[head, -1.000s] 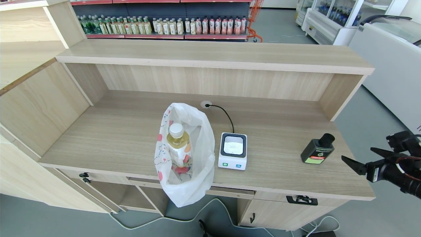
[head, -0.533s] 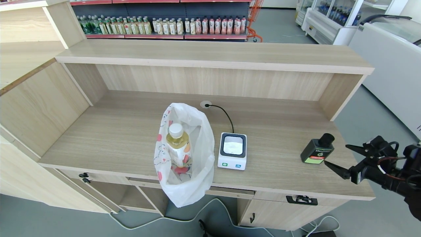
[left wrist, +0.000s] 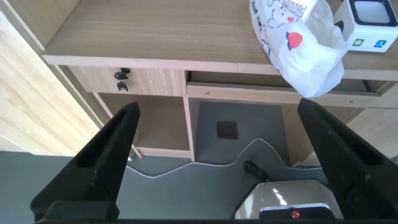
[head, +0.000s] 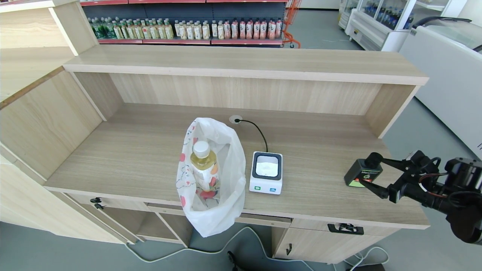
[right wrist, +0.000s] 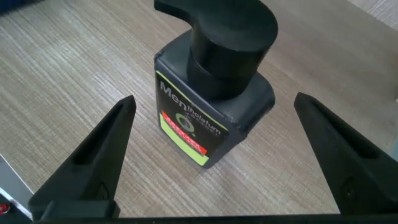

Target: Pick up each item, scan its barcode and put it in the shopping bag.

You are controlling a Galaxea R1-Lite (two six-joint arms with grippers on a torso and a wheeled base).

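Standing upright near the right end of the desk (head: 143, 150), the dark pump bottle (head: 362, 173) with its black pump head and green-and-red label is the item I am working on. My right fingers (head: 376, 187) are spread wide with the bottle between them. In the right wrist view the bottle (right wrist: 211, 106) sits in the middle of the gap, and each of the fingers (right wrist: 93, 162) stands clear of its sides, so nothing is gripped. A second ago those fingers were out past the desk's right edge, well apart from the bottle. Half a second ago they were just beside it, and now they flank it. The bottle itself has not shifted.

Further left along the desk, the white scanner (head: 266, 172) sits face up, its black cable (head: 258, 131) running back to a hole in the desktop. Just beside it, at the front edge, is the white shopping bag (head: 220, 180), its lower part drooping over the edge. A capped bottle of yellow drink (head: 203, 165) stands inside it. Bag, drink and scanner are where they were a second ago.

My left fingers (left wrist: 106, 162) are spread open and hold nothing, low in front of the desk below the drawer fronts, with the shopping bag (left wrist: 298, 43) and scanner (left wrist: 372, 22) farther along the desk.
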